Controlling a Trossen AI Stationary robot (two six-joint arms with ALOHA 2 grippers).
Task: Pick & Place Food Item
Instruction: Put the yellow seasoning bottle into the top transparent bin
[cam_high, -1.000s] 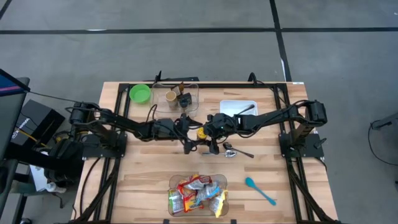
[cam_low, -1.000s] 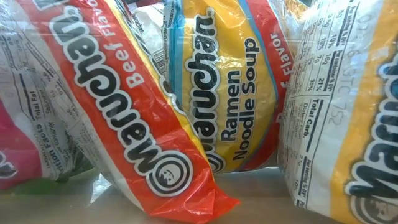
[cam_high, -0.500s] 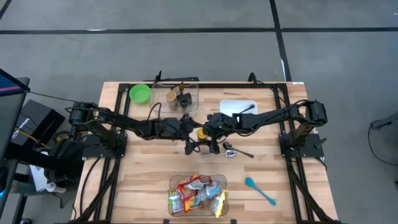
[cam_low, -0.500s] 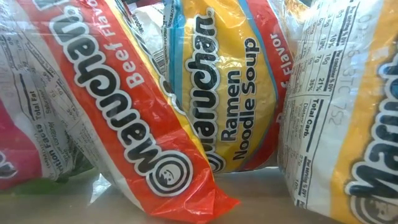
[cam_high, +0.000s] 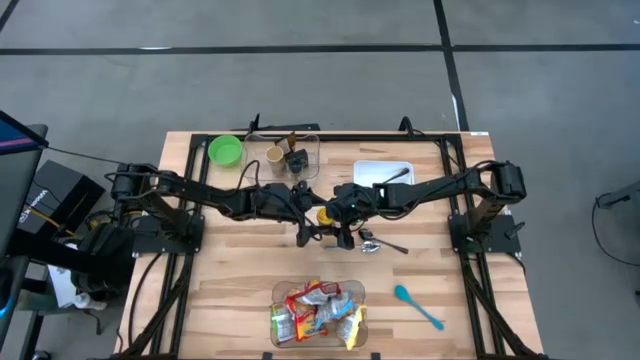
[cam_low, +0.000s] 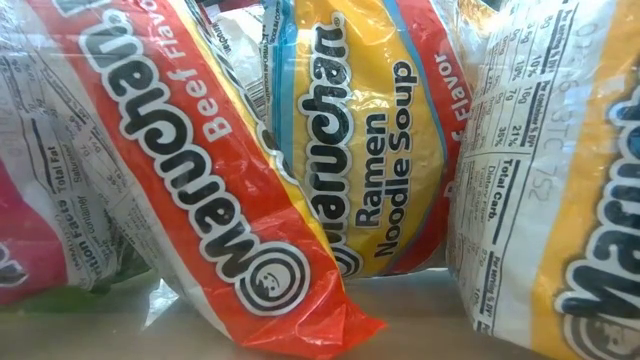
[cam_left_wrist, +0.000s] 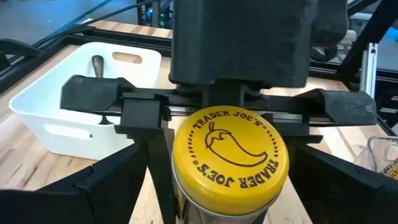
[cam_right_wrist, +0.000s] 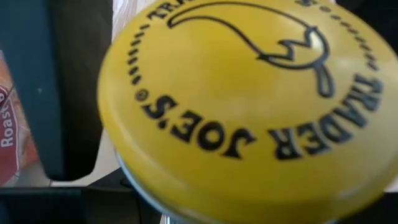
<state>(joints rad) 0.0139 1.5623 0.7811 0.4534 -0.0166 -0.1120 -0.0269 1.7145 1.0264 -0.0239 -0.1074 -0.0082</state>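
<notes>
Since a second ago, the left arm has barely moved in the high view, keeping the left gripper up beside the jar, and the right gripper has stayed put. Nearest the lower edge of that view, a clear bin holds ramen packets, with a blue spoon to its right. At mid-frame the right gripper is closed partway on the yellow-lidded jar. In the left wrist view the jar's lid sits between the left gripper's wide-spread fingers, which hold nothing. Farther up sits a white tray, then a green bowl at upper left beside a clear container.
</notes>
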